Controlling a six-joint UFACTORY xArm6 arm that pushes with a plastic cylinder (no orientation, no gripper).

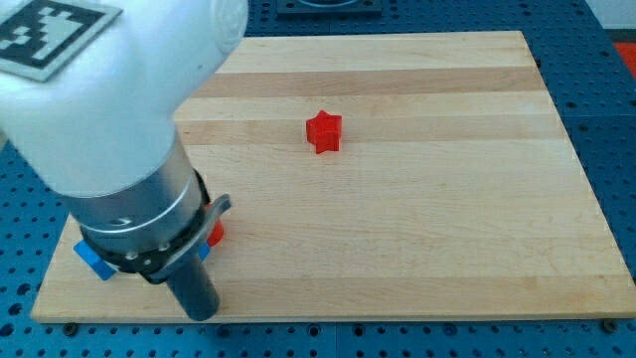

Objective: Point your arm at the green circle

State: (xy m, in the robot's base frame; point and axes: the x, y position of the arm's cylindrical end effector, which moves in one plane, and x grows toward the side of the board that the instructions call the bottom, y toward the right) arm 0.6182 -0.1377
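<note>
No green circle shows in the camera view; the arm covers the view's left part. A red star block point(323, 131) lies on the wooden board point(417, 199) a little above the middle. My arm's white body and grey wrist point(139, 214) fill the view's left. The dark rod comes down to my tip point(202, 313) near the board's bottom left edge. A small red block point(215, 234) peeks out just right of the wrist, above my tip. A blue block point(94, 259) shows at the wrist's left, and a blue sliver point(204, 251) under the red one.
The board's bottom edge point(397, 316) runs close to my tip. A blue perforated table point(606, 119) surrounds the board. A black-and-white marker tag point(50, 35) sits on the arm at the view's top left.
</note>
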